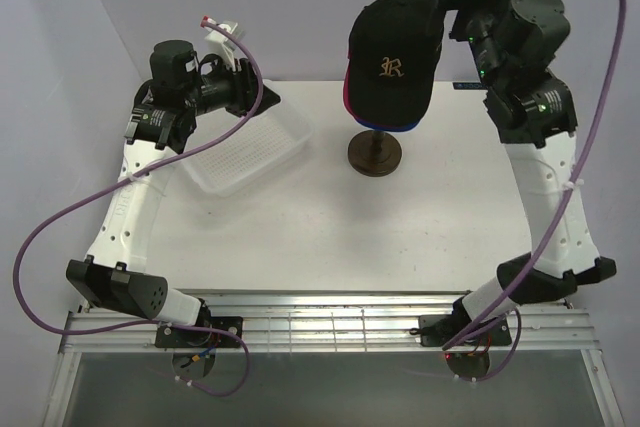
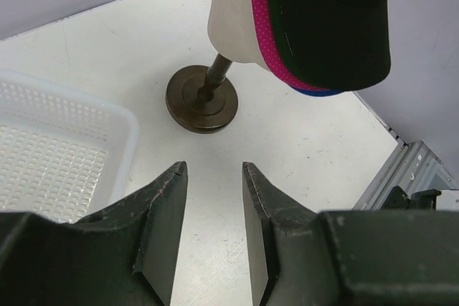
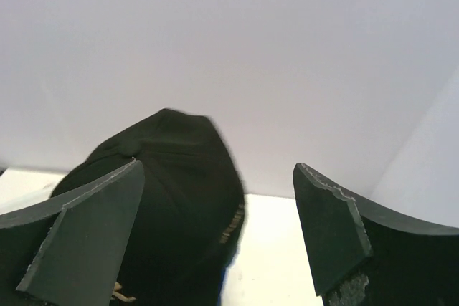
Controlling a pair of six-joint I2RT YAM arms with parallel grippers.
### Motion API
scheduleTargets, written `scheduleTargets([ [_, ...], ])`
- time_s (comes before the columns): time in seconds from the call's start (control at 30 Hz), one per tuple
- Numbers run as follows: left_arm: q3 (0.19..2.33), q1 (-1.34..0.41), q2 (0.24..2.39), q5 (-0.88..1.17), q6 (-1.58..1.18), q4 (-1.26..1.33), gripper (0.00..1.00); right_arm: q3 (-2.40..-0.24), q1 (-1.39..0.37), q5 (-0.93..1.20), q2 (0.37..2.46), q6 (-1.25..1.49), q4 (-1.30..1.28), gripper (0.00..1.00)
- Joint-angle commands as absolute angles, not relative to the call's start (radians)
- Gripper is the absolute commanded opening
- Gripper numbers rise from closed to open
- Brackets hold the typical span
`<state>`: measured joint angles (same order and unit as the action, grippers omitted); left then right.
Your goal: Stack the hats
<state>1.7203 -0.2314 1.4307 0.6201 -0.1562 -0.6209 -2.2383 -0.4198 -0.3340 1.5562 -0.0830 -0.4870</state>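
Note:
The black cap with a gold letter logo (image 1: 392, 52) sits on top of the stack on the mannequin head. The magenta pink cap's edge (image 2: 271, 44) and the blue cap's brim (image 2: 315, 92) show under it. The dark green cap is hidden. My right gripper (image 1: 438, 2) is open and empty, raised just right of the black cap; in the right wrist view the black cap (image 3: 172, 206) lies beyond the left finger of the gripper (image 3: 219, 166). My left gripper (image 1: 270, 97) is part open and empty, above the table left of the stack, and also shows in the left wrist view (image 2: 215, 170).
The cream mannequin head (image 2: 229, 19) stands on a dark post with a round base (image 1: 374, 154) at the back middle of the table. A white mesh basket (image 1: 245, 152) sits at the back left, under my left arm; it shows empty in the left wrist view (image 2: 43, 141).

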Motion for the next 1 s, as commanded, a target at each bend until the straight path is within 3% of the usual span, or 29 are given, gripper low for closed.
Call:
scheduleTargets([
  [0.0,1.71,-0.233,1.391,0.586,-0.118,-0.621,0.47,-2.186,-0.416,-0.566,1.415,-0.162,-0.365,0.9],
  [0.17,1.703,-0.233,1.387,0.563,-0.107,-0.623,0.48,-2.036,-0.416,-0.82,1.27,-0.273,-0.351,0.9],
  [0.43,1.651,-0.204,1.367,0.517,-0.075,-0.623,0.52,-1.44,-0.41,-1.081,1.001,-0.245,-0.406,0.89],
  [0.7,1.549,-0.126,1.332,0.469,-0.028,-0.621,0.57,-1.155,-0.232,-0.772,0.907,0.066,-0.722,0.89],
  [0.97,1.356,-0.072,1.276,0.4,0.049,-0.637,0.62,-0.924,-0.091,-0.435,0.882,0.181,-0.713,0.9],
])
